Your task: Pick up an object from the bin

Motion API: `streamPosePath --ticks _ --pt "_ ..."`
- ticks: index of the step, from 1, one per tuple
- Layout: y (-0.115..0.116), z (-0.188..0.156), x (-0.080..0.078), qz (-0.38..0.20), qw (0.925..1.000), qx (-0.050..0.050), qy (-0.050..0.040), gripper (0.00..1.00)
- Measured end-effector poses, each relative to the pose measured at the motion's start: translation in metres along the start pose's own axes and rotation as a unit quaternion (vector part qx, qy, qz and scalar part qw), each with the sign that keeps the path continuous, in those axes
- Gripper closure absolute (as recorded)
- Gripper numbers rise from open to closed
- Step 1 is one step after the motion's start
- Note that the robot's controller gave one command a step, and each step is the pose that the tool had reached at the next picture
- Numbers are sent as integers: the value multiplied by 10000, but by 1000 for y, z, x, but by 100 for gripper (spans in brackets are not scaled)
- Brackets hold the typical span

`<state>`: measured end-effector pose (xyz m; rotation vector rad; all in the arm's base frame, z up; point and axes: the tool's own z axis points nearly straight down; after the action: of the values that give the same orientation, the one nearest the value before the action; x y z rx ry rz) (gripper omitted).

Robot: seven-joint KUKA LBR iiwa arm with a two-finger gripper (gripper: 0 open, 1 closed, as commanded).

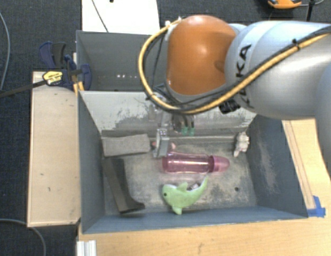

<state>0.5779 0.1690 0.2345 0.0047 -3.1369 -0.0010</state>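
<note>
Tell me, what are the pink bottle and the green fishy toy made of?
The pink bottle looks like see-through plastic: it is glossy, with a pale shine along its side. The green toy, shaped like a fish or dolphin, looks matte and soft, maybe rubber or plush; I can't tell which.

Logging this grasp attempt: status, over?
Gripper low at left end of pink bottle. Bottle lying flat, not lifted. Green plush toy close by, grey foam block left.

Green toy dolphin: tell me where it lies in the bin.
In the camera view the green toy dolphin lies near the bin's front wall, just in front of the pink bottle and to the right of the black block.
</note>
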Motion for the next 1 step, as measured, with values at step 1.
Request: streamPosePath --ticks 1 --pt "-1 -5 -1 17 10000 -5 -40 0"
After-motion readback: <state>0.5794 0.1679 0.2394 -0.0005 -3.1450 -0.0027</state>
